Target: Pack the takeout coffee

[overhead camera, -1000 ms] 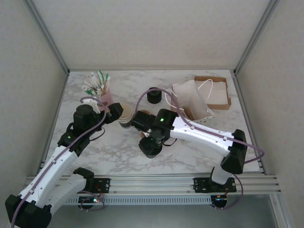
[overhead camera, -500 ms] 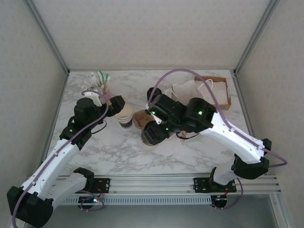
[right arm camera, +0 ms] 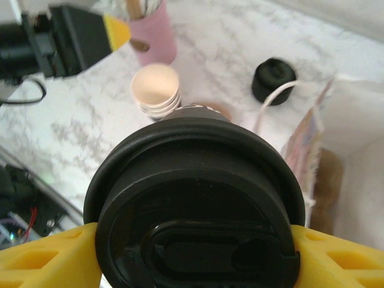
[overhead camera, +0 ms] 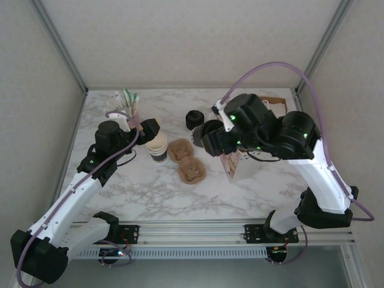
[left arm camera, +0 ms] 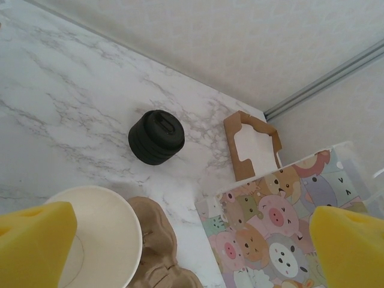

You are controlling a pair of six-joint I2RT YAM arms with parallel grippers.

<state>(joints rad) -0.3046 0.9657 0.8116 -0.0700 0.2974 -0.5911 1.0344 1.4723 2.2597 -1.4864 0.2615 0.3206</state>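
Observation:
The takeout coffee [right arm camera: 195, 204] is in the right wrist view, its round black lid facing the camera. My right gripper [right arm camera: 195, 261] is shut on it, one yellow finger [right arm camera: 42, 264] pressed on each side. From above, that gripper [overhead camera: 205, 139] hangs over the table between the pile of black lids [overhead camera: 194, 119] and the paper bag [overhead camera: 234, 163]. The cup's wall below the lid is mostly hidden. My left gripper [overhead camera: 150, 128] is open beside the stack of lidless cups [overhead camera: 158, 146], and nothing sits between its yellow fingertips [left arm camera: 33, 240].
One brown pulp carrier lies mid-table. The bag, printed with cartoon pigs [left arm camera: 282, 228], stands with its white handle [right arm camera: 270, 99] up. A cardboard tray [overhead camera: 277, 103] is at the back right. A pink holder of utensils [overhead camera: 133, 117] is at the back left.
My right arm has lifted the coffee from near the front of the carrier and swung it back and right toward the bag. The left gripper has edged back by the cup stack.

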